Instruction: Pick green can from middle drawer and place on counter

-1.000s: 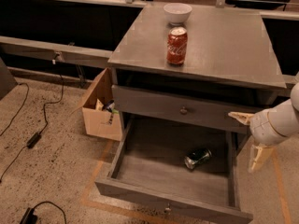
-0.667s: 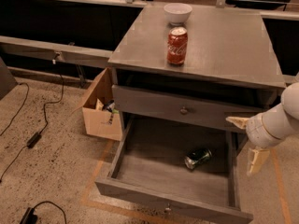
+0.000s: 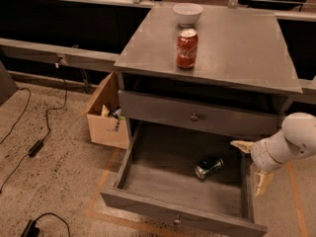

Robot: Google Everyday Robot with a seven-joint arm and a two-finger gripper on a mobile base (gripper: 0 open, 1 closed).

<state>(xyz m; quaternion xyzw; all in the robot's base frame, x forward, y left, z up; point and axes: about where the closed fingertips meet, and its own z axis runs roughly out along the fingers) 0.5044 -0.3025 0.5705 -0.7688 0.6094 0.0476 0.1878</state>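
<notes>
The green can [image 3: 208, 166] lies on its side on the floor of the open middle drawer [image 3: 158, 179], right of centre. My gripper [image 3: 253, 164] hangs at the drawer's right wall, just right of the can and apart from it. Its two pale fingers [image 3: 261, 181] are spread open and hold nothing. The counter [image 3: 242, 48] is the grey top of the cabinet, above the drawer.
A red cola can [image 3: 187, 48] stands upright near the counter's front left, with a white bowl [image 3: 187, 13] behind it. The upper drawer front [image 3: 197, 116] is closed. A cardboard box [image 3: 105, 116] sits left of the cabinet. Cables and a power brick [image 3: 34, 147] lie on the floor.
My gripper has moved down, at the drawer's right wall. The green can has not moved.
</notes>
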